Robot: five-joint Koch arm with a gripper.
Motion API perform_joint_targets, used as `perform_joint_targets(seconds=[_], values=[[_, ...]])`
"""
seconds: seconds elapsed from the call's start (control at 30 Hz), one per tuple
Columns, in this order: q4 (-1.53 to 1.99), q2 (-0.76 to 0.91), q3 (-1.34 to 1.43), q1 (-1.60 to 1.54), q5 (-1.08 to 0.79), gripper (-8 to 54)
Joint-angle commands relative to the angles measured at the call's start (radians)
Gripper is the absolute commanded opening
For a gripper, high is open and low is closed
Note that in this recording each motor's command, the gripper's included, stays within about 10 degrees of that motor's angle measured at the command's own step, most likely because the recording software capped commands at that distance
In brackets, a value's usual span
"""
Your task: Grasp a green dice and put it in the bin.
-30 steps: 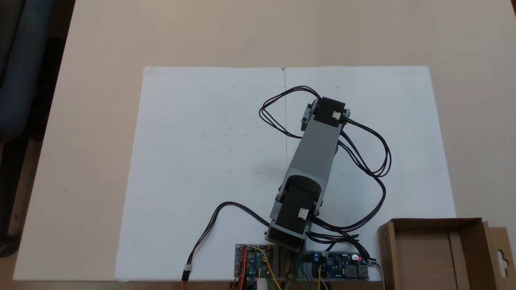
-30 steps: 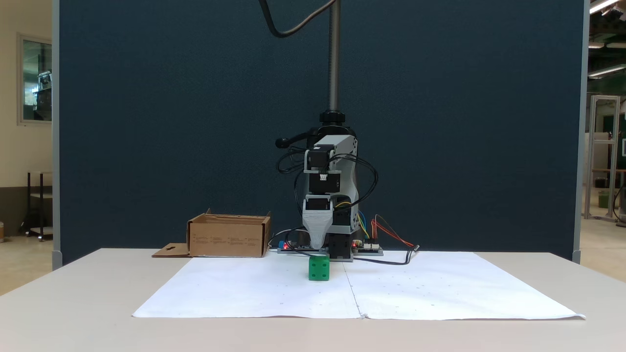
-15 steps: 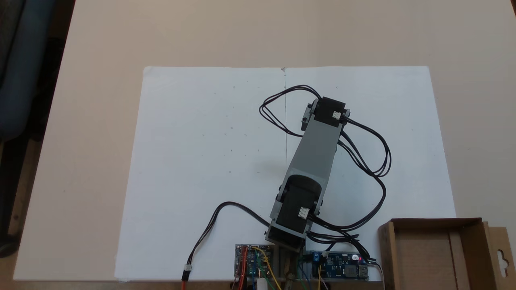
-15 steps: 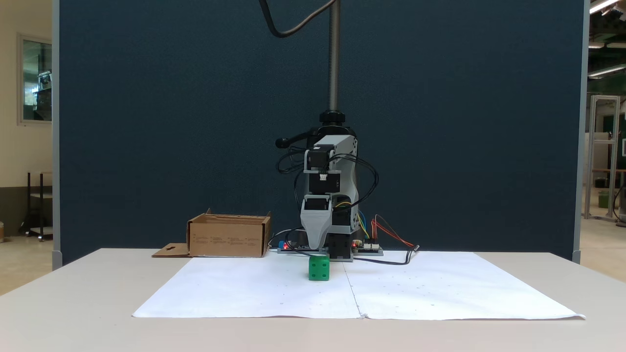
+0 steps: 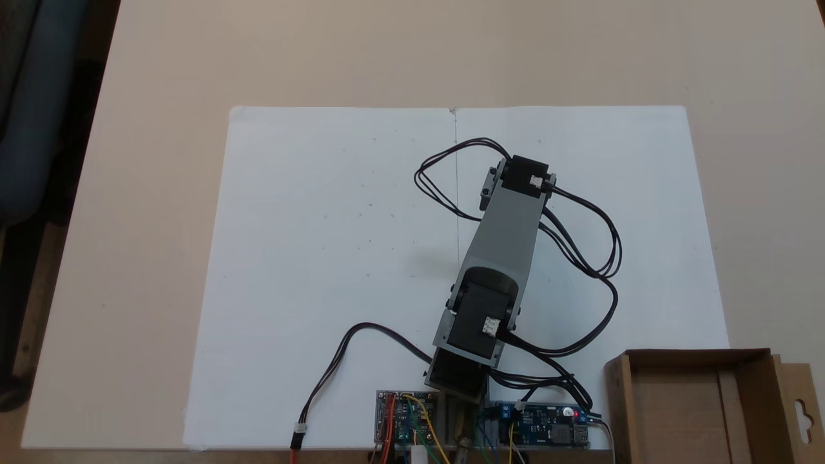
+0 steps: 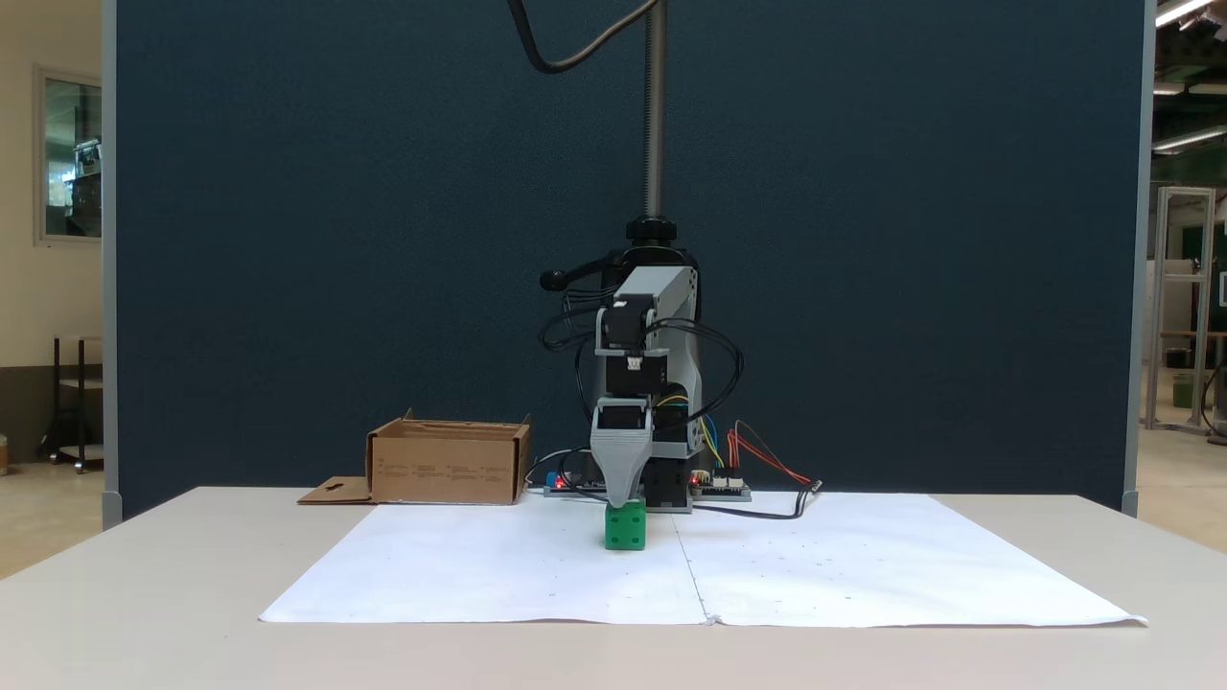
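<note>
End effector point(image 6: 624, 500) tip meets green dice point(image 6: 625, 528), jaws hidden

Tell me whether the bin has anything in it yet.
Empty. A fixed view from above shows the bin's bare cardboard floor, and the green dice sits on the white paper under the pincer.

Green dice point(image 6: 625, 527) showing glossy smooth plastic; bin point(image 6: 449, 465) showing matt brown cardboard; white sheet point(image 5: 335, 245) lying as smooth matt paper; desk point(image 5: 161, 193) appearing matt beige; fingers point(image 6: 623, 474) looking matt grey plastic.
</note>
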Motion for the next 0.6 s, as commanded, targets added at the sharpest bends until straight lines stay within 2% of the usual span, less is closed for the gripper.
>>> perform_joint_targets(seconds=[0.0, 0.57], values=[[-0.037, 0.003, -0.002, 0.012, 0.031, 46.8], [-0.143, 0.002, 0.087, 0.006, 0.009, 46.7]])
